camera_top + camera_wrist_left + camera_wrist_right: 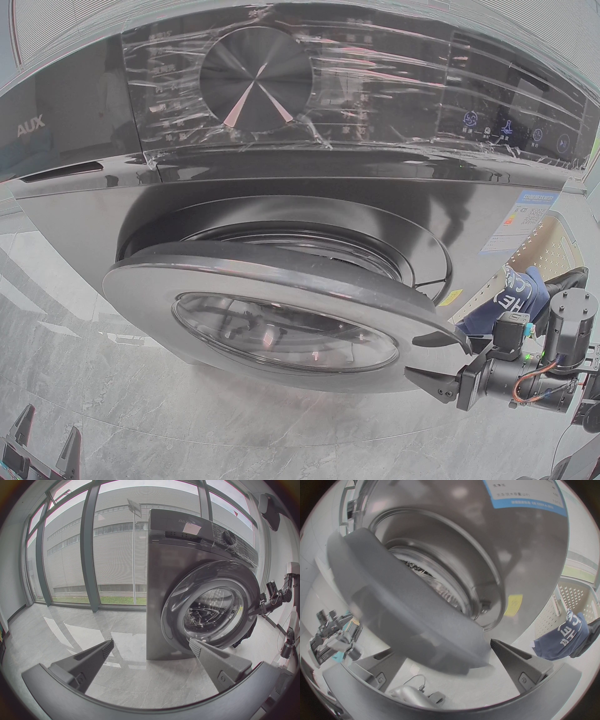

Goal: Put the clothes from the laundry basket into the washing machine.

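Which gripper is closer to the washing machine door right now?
Right. The right gripper sits open at the free edge of the door; the left gripper hangs low over the floor, well apart from it.

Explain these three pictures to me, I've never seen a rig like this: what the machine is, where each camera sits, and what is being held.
This is a two-armed robot facing a washing machine. The head view looks down from the robot's head. The other two come from a camera on each wrist, so the dark prongs in them are that arm's own fingers. The machine's round door stands partly open. The right gripper is at the door's free edge, fingers apart with the rim between them. The left gripper hangs low over the grey floor, open and empty. To the robot's right of the machine stands a pale perforated laundry basket with a blue garment hanging out of it. No clothing is held.
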Controlling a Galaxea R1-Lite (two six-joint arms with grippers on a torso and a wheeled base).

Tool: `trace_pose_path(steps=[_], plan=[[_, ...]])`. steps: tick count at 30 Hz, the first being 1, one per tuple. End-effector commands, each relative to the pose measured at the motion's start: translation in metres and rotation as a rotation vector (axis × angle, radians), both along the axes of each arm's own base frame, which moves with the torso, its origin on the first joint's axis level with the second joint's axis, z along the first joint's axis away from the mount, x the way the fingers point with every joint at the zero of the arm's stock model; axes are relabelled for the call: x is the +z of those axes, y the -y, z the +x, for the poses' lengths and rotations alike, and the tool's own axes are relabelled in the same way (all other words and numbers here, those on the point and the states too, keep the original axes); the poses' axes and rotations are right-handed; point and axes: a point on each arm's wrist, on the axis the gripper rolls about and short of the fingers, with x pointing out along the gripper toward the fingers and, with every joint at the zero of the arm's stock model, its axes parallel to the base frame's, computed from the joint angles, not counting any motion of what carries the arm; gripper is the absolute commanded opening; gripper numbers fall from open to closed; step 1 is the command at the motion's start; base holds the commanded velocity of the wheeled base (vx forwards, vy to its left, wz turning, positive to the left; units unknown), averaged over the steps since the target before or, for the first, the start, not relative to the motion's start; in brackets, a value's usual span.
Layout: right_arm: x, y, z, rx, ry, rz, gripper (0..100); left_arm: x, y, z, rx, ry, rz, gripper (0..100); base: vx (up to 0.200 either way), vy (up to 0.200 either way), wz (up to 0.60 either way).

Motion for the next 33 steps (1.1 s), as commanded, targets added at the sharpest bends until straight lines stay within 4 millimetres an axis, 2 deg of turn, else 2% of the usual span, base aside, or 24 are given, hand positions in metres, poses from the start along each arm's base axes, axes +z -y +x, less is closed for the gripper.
trace_pose_path(steps=[1,5,18,29,33], plan=[[0.002,-0.005,0.006,-0.001,0.006,0.003,100,-0.004,0.000,0.000,0.000,-0.003,-0.001,100,-0.200,0.000,0.00],[-0.003,-0.007,0.003,0.017,-0.015,-0.011,100,-0.004,0.000,0.000,0.000,-0.003,-0.001,100,-0.200,0.000,0.00],[-0.014,0.001,-0.019,0.061,-0.043,-0.032,100,-0.004,0.000,0.000,0.000,-0.003,-0.001,100,0.000,0.000,0.00],[0.000,0.004,-0.009,0.014,0.007,0.002,100,-0.004,0.000,0.000,0.000,-0.003,-0.001,100,0.000,0.000,0.00],[0.005,-0.006,0.000,0.024,0.020,0.009,100,-0.003,0.000,0.000,0.000,-0.001,-0.001,100,-0.200,0.000,0.00]])
